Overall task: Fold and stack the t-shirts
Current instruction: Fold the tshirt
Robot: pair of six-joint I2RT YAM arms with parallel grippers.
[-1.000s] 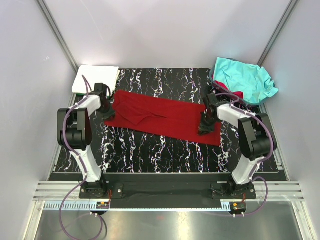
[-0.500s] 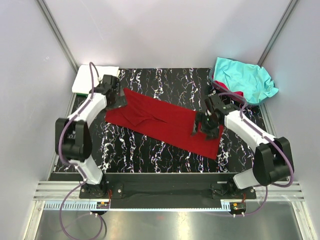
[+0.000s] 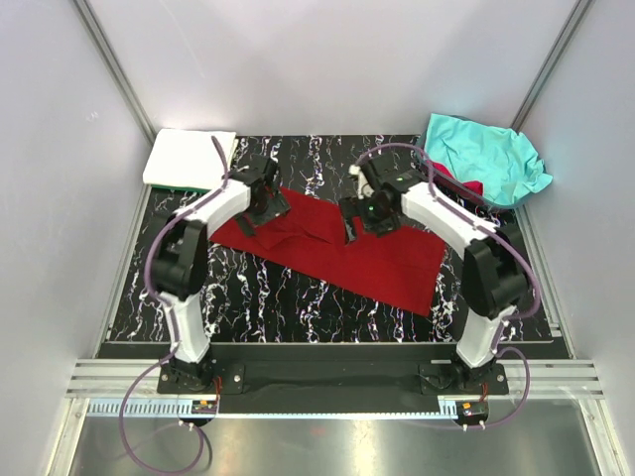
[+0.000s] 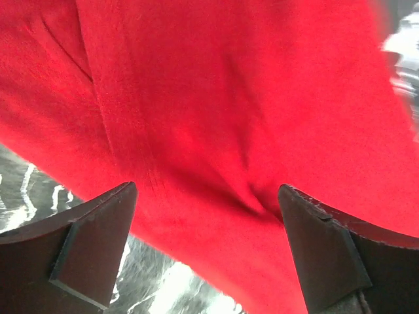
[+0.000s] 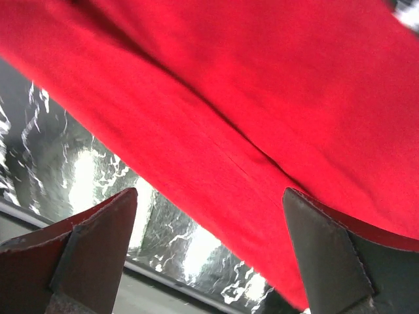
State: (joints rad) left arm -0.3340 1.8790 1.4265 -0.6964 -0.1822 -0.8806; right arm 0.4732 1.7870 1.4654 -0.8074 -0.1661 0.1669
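1. Dark red soft cloth t-shirt (image 3: 382, 263): spread across the black marbled tabletop (image 3: 298, 307). Its left end is drawn in and rumpled versus a second ago. Fold started, nothing stacked yet.
2. Both arms have swung from the shirt's outer ends to its far edge near the middle, probably re-gripping for the next fold.
3. Left claw (image 4: 207, 188): wide open, holds nothing, red cloth just below.
4. Right claw (image 5: 210, 191): same, wide open over the shirt's edge.

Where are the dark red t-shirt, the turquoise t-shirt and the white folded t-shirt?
dark red t-shirt (image 3: 392, 266): top external view, on its flat right part.
turquoise t-shirt (image 3: 486, 157): top external view, middle of the crumpled heap.
white folded t-shirt (image 3: 189, 157): top external view, centre of its top.
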